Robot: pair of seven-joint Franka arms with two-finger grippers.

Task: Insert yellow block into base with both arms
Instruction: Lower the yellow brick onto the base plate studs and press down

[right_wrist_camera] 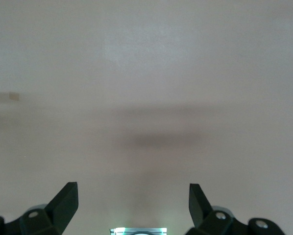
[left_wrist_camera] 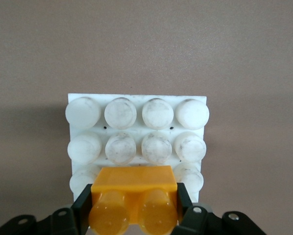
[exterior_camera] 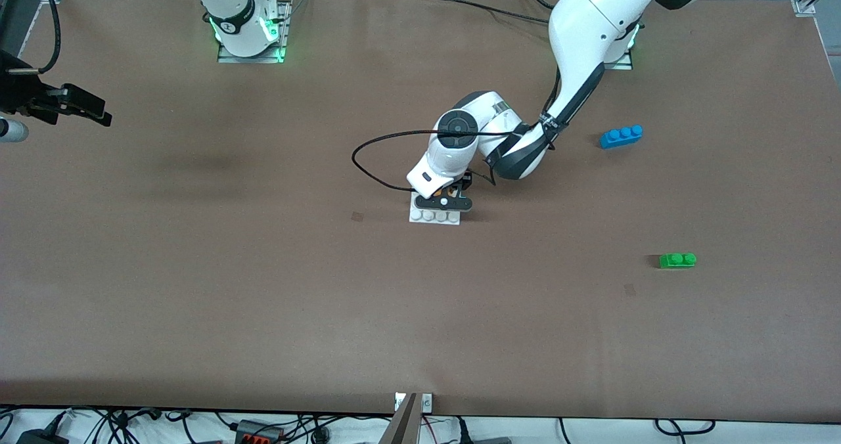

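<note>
Yellow block, clamped in the left end effector, sits on the base's studs, needing release; right end effector waits, fingers apart.

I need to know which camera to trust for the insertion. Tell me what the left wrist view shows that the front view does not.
Only the left wrist view shows the yellow block clearly, clamped between the left gripper's fingers on the base's stud rows, several studs scuffed.

Only the front view shows the blue brick and green brick toward the left arm's end of the table, and the right gripper waiting open above the table's other end.

Both show the left gripper over the white base on the brown table.
</note>
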